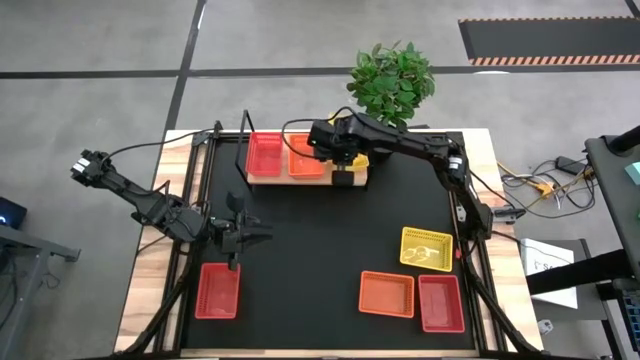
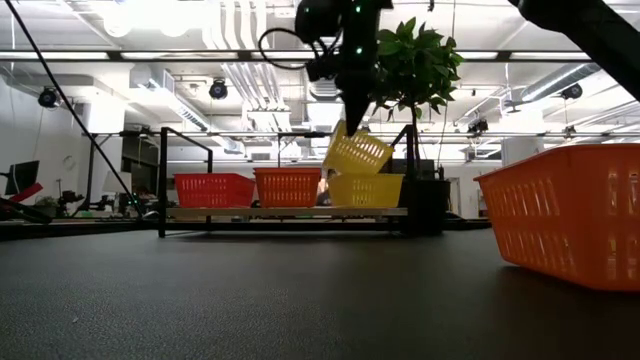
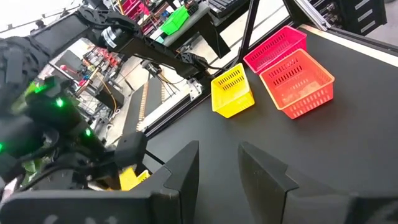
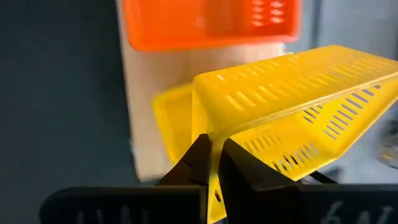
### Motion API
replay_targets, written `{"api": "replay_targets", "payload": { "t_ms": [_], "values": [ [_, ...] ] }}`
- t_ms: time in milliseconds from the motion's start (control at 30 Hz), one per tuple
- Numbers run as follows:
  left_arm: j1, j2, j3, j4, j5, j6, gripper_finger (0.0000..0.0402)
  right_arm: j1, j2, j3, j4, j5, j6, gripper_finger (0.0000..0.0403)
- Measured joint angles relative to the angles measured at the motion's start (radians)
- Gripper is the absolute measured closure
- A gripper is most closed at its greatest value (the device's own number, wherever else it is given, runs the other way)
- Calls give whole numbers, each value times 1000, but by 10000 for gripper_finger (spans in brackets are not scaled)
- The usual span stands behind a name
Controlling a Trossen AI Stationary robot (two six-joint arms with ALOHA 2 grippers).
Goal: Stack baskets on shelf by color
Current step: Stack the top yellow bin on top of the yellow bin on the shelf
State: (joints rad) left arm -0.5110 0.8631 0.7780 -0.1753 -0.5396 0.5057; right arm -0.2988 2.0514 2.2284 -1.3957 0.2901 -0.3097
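The shelf (image 2: 300, 212) stands at the table's far side and bears a red basket (image 2: 213, 189), an orange basket (image 2: 288, 187) and a yellow basket (image 2: 366, 190) side by side. My right gripper (image 2: 352, 120) is over the shelf's right end, shut on a second yellow basket (image 2: 357, 152), which is tilted above the first. My left gripper (image 1: 245, 232) is open and empty over the table's left half, above a red basket (image 1: 218, 290). A yellow basket (image 1: 426, 248), an orange one (image 1: 386, 293) and a red one (image 1: 440, 303) lie at the near right. My right gripper pinches the upper yellow basket's rim (image 4: 214, 142) between its two fingers, near one end of the basket. The fingers come from above, pointing down. The basket hangs tilted, its low corner (image 2: 336, 170) at the rim of the yellow basket on the shelf.
A potted plant (image 1: 392, 80) stands behind the shelf's right end. The shelf's black frame upright (image 1: 245, 140) is at its left end. In the low view, the orange basket (image 2: 570, 215) looms close at the right. Bare black tabletop (image 1: 320, 240) lies in the middle.
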Motion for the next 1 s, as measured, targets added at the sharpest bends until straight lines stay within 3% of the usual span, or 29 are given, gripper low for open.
{"api": "replay_targets", "payload": {
  "t_ms": [67, 267, 767, 1000],
  "values": [
    [0, 0, 0, 0, 0, 5, 306, 8, 0, 21, -49, 44, -16, 393],
    [0, 0, 0, 1, 0, 9, 306, 8, 20, 17, -150, 45, -11, 393],
    [0, 0, 0, 0, 0, 8, 306, 11, 140, 13, -75, 41, -29, 383],
    [0, 0, 0, 0, 0, 8, 306, 10, 162, 19, -5, -57, 71, 379]
  ]
}}
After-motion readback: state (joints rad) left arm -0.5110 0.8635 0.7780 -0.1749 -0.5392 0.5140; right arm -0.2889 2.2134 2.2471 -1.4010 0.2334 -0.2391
